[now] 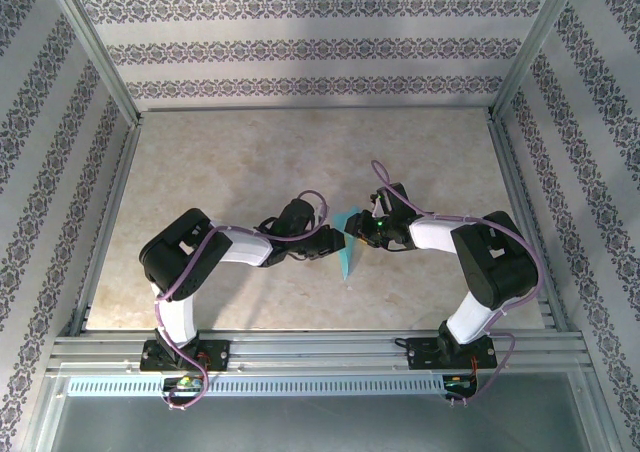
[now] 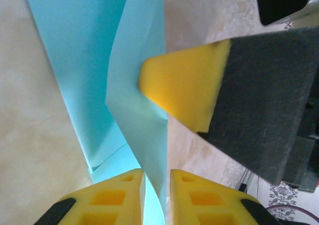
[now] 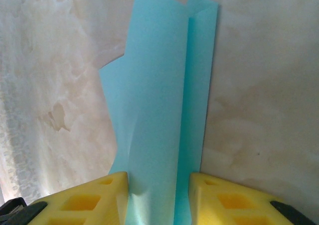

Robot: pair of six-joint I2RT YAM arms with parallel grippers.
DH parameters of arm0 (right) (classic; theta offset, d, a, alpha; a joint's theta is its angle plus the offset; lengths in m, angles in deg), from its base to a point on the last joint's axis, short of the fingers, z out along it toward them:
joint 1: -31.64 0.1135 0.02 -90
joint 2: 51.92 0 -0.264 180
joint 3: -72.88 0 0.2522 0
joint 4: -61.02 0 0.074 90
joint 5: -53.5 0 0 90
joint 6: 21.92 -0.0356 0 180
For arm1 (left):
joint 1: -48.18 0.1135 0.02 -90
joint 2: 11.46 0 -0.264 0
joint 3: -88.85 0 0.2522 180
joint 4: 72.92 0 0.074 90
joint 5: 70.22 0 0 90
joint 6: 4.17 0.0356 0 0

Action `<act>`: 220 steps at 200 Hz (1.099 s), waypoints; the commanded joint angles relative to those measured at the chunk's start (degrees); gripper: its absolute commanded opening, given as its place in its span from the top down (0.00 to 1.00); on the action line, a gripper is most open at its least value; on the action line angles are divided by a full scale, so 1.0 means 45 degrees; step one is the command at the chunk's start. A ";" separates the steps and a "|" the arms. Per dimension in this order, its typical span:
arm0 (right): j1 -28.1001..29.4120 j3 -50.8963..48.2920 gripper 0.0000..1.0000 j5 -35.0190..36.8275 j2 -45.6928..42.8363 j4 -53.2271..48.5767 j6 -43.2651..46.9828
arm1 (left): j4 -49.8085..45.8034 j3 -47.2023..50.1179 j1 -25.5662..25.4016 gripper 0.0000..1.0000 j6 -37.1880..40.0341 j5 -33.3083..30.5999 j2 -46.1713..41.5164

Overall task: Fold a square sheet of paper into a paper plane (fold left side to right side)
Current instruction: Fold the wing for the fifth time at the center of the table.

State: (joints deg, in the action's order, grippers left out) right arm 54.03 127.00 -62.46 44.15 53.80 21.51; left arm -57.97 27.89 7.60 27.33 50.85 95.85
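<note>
turquoise paper plane (image 1: 346, 250), left gripper (image 2: 157, 171), right gripper (image 3: 158, 175) straddling its folds

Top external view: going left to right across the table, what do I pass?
Left arm's elbow → left gripper → turquoise paper → right gripper → right arm's elbow.

A beige marbled table (image 1: 250, 162) sat inside a metal frame (image 1: 97, 52), ringed by walls (image 1: 300, 32) papered in grey floral stripes.
</note>
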 commanded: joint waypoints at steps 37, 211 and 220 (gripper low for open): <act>0.0297 -0.0023 0.61 0.0416 0.0759 -0.0197 0.0258 | -0.0971 -0.0604 0.0301 0.87 0.0670 -0.0232 0.0378; 0.0297 0.0013 0.61 0.0436 0.0741 -0.0302 0.0358 | -0.2932 -0.1110 0.0365 0.96 0.1664 -0.1172 0.0692; 0.0297 0.0016 0.61 0.0436 0.0740 -0.0304 0.0357 | -0.3046 -0.1065 0.0365 0.96 0.1703 -0.1236 0.0659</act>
State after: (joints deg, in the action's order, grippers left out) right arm 54.03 127.20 -62.46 44.26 53.41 21.58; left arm -67.07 23.63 8.24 32.73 47.96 98.75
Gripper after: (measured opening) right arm 0.393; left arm 0.065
